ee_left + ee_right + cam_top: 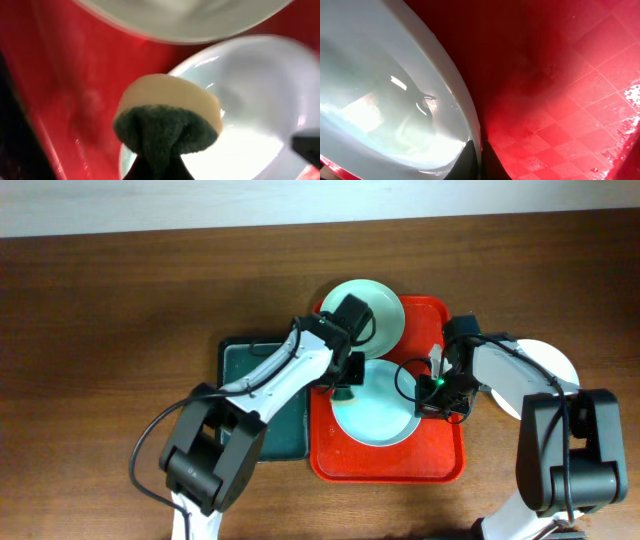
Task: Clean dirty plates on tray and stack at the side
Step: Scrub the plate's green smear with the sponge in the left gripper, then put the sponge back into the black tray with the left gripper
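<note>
Plate nearest the robot (375,420) lies on the red tray (440,462). The right gripper (480,159) is clenched on its right rim, and the left gripper (345,388) grips a sponge (167,120) over its left edge. A second plate (558,358) rests on the table (100,330) beside the tray, probably finished. The far plate (385,305), at the tray's back edge, looks yet to be cleaned.

You're looking at three plates: a middle plate (380,425) at the centre of the red tray (440,460), a second plate (385,305) at its twelve o'clock, and a third plate (558,360) off at three o'clock. There are two trays, the red one and one dark green tray (235,360). You have one sponge (167,115) and two grippers: left gripper (156,169), right gripper (479,162).
</note>
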{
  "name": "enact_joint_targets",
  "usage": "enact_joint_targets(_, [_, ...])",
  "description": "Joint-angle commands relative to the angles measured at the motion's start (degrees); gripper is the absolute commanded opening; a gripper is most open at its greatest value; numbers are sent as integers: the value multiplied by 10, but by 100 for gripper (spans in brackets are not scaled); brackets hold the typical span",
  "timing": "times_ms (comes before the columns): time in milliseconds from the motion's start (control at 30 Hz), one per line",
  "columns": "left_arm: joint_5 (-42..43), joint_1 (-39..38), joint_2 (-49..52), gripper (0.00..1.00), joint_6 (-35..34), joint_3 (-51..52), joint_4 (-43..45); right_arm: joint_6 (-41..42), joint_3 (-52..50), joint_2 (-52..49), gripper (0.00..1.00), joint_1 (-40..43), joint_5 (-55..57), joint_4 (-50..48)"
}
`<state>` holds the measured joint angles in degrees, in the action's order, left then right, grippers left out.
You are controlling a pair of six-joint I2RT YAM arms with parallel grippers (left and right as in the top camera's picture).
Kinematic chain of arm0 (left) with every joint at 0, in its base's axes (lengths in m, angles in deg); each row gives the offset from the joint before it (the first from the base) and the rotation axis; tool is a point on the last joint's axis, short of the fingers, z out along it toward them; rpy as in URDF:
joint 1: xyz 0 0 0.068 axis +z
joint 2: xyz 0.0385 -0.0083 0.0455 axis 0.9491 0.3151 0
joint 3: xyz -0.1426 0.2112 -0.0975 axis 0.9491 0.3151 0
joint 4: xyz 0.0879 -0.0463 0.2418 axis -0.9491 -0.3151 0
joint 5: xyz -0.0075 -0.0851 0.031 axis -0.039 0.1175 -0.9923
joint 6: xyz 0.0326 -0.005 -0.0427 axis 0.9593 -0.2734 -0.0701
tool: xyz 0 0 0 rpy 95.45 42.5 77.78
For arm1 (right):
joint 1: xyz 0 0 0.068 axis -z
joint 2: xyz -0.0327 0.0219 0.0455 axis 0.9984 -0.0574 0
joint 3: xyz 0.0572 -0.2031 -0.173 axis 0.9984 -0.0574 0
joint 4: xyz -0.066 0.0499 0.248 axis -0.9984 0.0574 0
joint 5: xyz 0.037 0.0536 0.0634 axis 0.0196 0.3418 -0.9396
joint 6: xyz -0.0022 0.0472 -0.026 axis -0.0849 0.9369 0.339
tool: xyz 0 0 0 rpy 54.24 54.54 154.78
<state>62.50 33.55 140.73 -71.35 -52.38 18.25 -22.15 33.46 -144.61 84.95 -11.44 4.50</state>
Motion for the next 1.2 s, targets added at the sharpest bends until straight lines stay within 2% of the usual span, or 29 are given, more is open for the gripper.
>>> enact_joint_targets(0, [17,-31,0,0,-5,16,32,0,-10,-5,4,-1,35,5])
enact_joint_targets(133, [68,-70,38,0,-5,16,76,0,-10,-5,4,-1,36,5])
enact_joint_targets(267, [70,-89,69,0,8,16,110,0,-10,-5,4,-1,35,4])
enact_joint_targets(533, [-47,-26,73,0,29,16,115,0,-10,-5,4,-1,35,3])
enact_joint_targets(700, [-80,1,73,0,86,16,105,0,-10,-5,4,-1,35,3])
enact_joint_targets(933, [-78,-8,73,0,89,-16,-16,0,-10,-5,4,-1,35,3])
enact_joint_targets(1167, [-76,-2,66,0,70,-158,-188,0,-10,-5,4,-1,35,4])
